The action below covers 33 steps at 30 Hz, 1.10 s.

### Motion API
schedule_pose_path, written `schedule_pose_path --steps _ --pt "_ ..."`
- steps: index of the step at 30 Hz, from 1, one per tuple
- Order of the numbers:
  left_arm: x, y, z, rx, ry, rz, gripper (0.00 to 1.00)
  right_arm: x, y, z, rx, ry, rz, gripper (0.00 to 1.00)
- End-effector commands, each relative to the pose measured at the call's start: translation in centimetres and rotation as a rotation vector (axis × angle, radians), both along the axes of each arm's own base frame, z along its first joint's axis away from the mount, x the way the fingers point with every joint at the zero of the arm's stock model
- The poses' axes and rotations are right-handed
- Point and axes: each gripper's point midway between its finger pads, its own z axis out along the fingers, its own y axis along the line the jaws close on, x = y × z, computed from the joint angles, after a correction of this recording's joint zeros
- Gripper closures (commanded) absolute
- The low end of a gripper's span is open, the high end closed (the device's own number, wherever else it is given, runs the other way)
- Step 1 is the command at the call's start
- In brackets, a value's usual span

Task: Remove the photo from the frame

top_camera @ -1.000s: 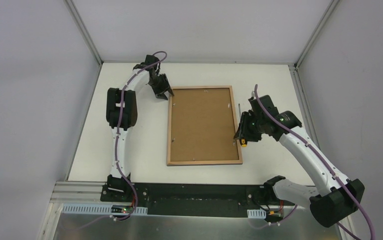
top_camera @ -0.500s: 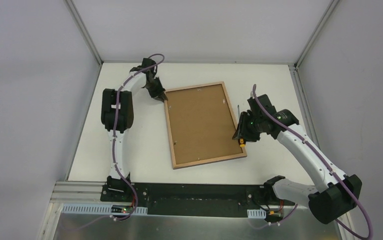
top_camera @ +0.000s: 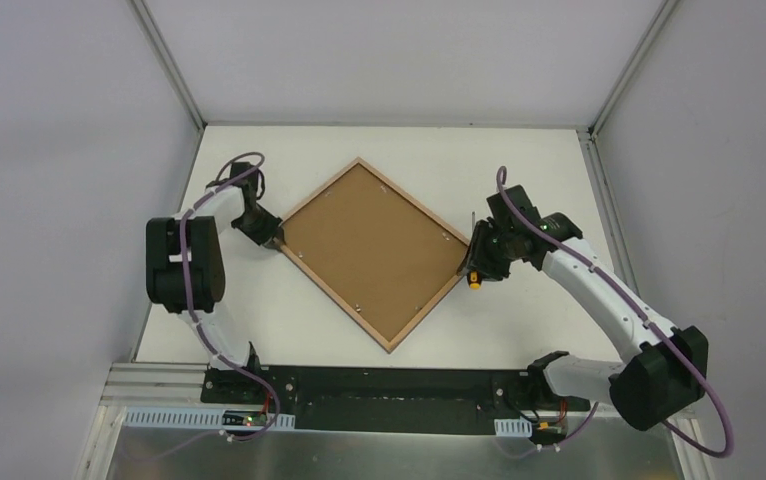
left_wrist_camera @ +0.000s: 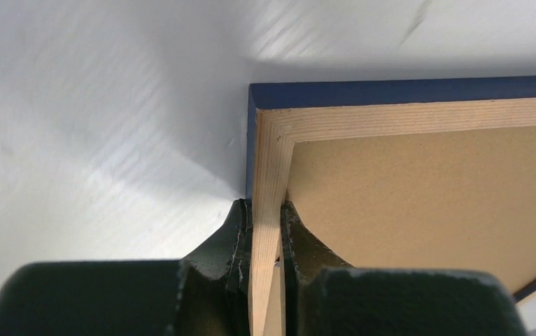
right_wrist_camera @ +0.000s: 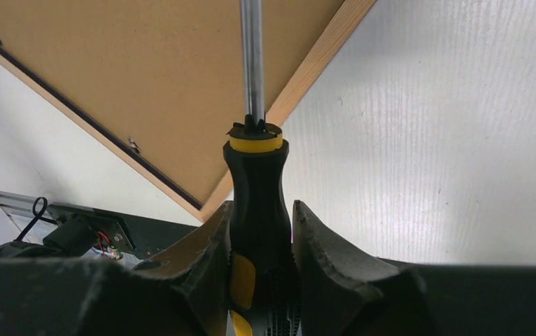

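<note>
The frame point(top_camera: 335, 296) lies face down on the white table, turned to a diamond, with its brown backing board point(top_camera: 374, 248) upward. Its photo is hidden beneath the board. My left gripper point(top_camera: 271, 236) is shut on the frame's left corner. In the left wrist view the black fingers point(left_wrist_camera: 237, 231) pinch the light wood rim point(left_wrist_camera: 391, 112) above the dark blue side point(left_wrist_camera: 391, 91). My right gripper point(top_camera: 479, 258) hovers at the frame's right corner, shut on a black-and-yellow screwdriver point(right_wrist_camera: 255, 175). The screwdriver's steel shaft point(right_wrist_camera: 251, 56) points over the backing board point(right_wrist_camera: 146, 70).
A small metal tab point(right_wrist_camera: 134, 145) sits at the board's edge. The black mounting strip point(top_camera: 379, 385) with both arm bases runs along the near table edge. Aluminium posts point(top_camera: 164, 60) and white walls close in the left, back and right sides.
The left gripper closed on the frame's corner and pulled it left and nearer, swinging the frame counterclockwise from square to a diamond. The right gripper with the screwdriver barely shifted.
</note>
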Motion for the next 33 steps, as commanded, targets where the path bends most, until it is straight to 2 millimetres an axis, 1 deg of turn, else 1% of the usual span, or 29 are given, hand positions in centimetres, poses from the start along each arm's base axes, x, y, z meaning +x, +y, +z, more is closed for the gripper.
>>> schedule_pose_path --steps 1,6,8,9,12,14,15,16,17,19,22,23,26,29,30,33 --pt "-8.3 -1.2 -1.7 -0.018 0.201 0.239 1.00 0.2 1.0 -0.7 0.035 0.057 -0.015 1.00" --pt "-12.3 -2.7 -2.6 -0.107 0.232 0.499 1.00 -0.9 1.8 -1.7 0.035 0.107 0.045 1.00" --pt "-13.6 -3.4 -3.3 -0.158 0.228 0.599 1.00 -1.2 2.1 -1.8 0.037 0.113 0.075 1.00" --pt "-14.1 -3.4 -3.5 -0.164 0.226 0.639 1.00 -1.4 2.3 -1.8 0.037 0.111 0.090 1.00" --pt "-15.8 -3.0 -3.9 -0.156 0.201 0.730 1.00 -1.6 2.7 -1.9 0.044 0.107 0.127 1.00" --pt "-16.6 -3.4 -3.8 -0.177 0.197 0.738 1.00 -1.8 2.6 -1.7 0.034 0.118 0.136 1.00" --pt "-16.9 -3.8 -3.6 -0.203 0.194 0.726 1.00 -2.0 2.5 -1.5 0.028 0.128 0.142 1.00" --pt "-16.8 -4.1 -3.1 -0.227 0.178 0.708 0.96 -2.2 2.4 -1.2 0.020 0.136 0.152 1.00" --pt "-16.6 -4.3 -2.7 -0.236 0.156 0.684 0.89 -2.3 2.4 -0.9 0.020 0.130 0.165 1.00" --pt "-16.3 -4.1 -1.8 -0.217 0.097 0.601 0.71 -2.1 2.2 -0.8 0.019 0.087 0.180 1.00" --pt "-16.9 -4.0 -0.8 -0.206 0.076 0.526 0.47 -2.5 1.6 -0.9 -0.001 0.084 0.188 1.00" --pt "-17.2 -4.2 -0.6 -0.214 0.073 0.498 0.42 -2.7 1.5 -1.0 -0.003 0.090 0.191 1.00" --pt "-18.6 -4.6 0.0 -0.224 0.075 0.413 0.34 -3.3 1.7 -1.5 0.020 0.111 0.184 1.00" --pt "-19.2 -4.6 1.3 -0.205 0.029 0.263 0.33 -3.9 2.1 -2.0 0.048 0.131 0.192 1.00" --pt "-19.0 -4.5 2.1 -0.195 -0.007 0.189 0.33 -4.0 2.2 -2.2 0.056 0.136 0.195 1.00" --pt "-18.3 -4.7 5.5 -0.179 -0.141 -0.035 0.32 -4.5 2.2 -2.7 0.062 0.155 0.207 1.00"
